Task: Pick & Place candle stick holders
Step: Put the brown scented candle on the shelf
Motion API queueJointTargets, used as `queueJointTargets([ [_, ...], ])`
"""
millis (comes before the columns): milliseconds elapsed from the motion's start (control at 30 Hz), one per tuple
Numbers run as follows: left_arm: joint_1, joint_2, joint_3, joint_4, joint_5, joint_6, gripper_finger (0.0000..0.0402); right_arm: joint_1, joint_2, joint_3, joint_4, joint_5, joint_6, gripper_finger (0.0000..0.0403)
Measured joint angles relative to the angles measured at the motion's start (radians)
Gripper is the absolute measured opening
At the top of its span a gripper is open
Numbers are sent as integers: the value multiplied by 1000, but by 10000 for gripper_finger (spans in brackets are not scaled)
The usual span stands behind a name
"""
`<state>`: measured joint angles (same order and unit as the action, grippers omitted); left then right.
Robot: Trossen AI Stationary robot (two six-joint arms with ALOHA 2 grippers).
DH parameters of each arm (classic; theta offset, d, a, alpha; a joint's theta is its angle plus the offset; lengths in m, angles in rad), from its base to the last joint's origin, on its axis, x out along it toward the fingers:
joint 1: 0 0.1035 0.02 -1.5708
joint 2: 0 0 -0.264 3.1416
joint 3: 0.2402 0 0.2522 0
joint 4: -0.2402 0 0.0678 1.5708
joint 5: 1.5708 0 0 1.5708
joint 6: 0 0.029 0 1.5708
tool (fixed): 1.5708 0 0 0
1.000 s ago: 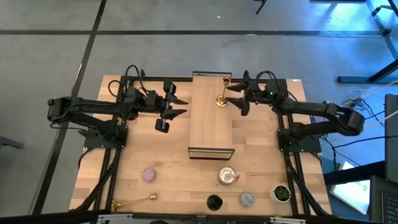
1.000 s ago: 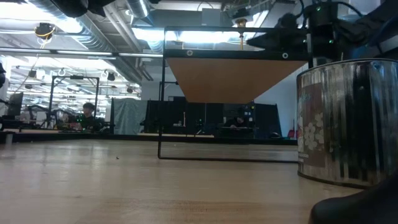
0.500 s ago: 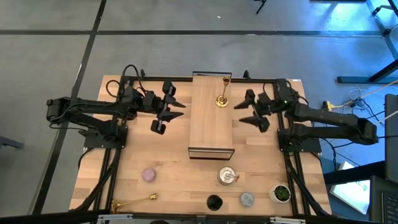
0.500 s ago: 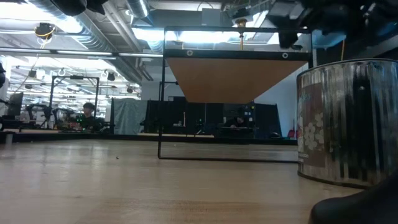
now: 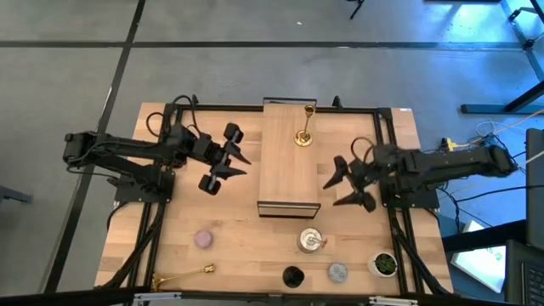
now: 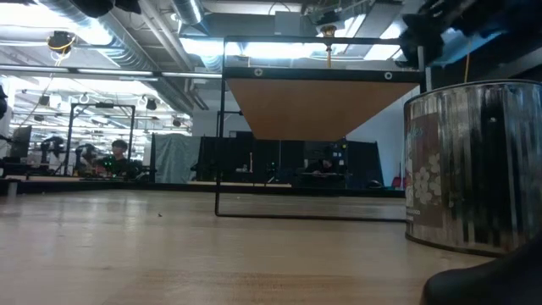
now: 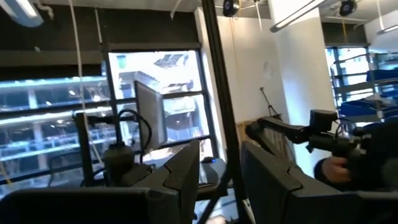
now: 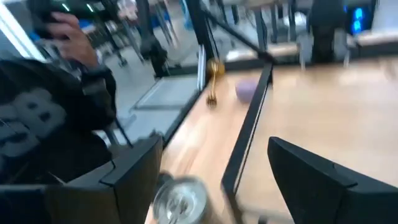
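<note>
Trouble could come if the right tool (image 5: 347, 184), wide open and holding nothing, bumps the silver tin (image 5: 309, 241) on the table (image 5: 238, 229). The gold holder (image 5: 303, 127) stands on the wood block (image 5: 287, 170). The left tool (image 5: 228, 159) holds nothing, nearly closed.

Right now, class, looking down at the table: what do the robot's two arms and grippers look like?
Both arms are dark, jointed and slim, with black cables looping near their bases. The left gripper and right gripper each end in two pointed black fingers, which look flat and wedge-shaped from the wrist.
</note>
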<state>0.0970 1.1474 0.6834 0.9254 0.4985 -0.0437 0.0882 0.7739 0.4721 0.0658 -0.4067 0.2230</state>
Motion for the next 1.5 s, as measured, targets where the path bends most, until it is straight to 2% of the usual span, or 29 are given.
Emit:
queueJointTargets([
  [133, -60, 6, 0, -37, -52, -30, 111, 180, 6, 0, -81, 187, 67, 295],
  [333, -239, 6, 0, -55, -273, 30, 111, 495, 60, 0, -67, 474, 218, 295],
  [567, -486, 25, 1, -18, -557, 156, 111, 767, 154, 0, -54, 713, 431, 295],
  [667, -564, 49, 1, -19, -699, 186, 111, 834, 199, 0, -48, 756, 500, 295],
  [800, -614, 104, 22, -16, -893, 175, 111, 898, 263, 0, -22, 824, 557, 295],
  [867, -621, 142, 40, -9, -932, 158, 111, 923, 298, 0, -21, 886, 573, 296],
  [1033, -622, 253, 106, -8, -944, 85, 111, 949, 410, 0, 16, 1006, 569, 313],
  [1167, -644, 340, 180, -9, -945, 91, 111, 942, 496, 0, 21, 1066, 565, 355],
  [1267, -679, 390, 239, -8, -956, 130, 111, 923, 547, 0, 21, 1076, 575, 391],
  [1500, -758, 479, 353, -8, -1036, 213, 111, 854, 628, 0, 53, 1064, 585, 398],
])
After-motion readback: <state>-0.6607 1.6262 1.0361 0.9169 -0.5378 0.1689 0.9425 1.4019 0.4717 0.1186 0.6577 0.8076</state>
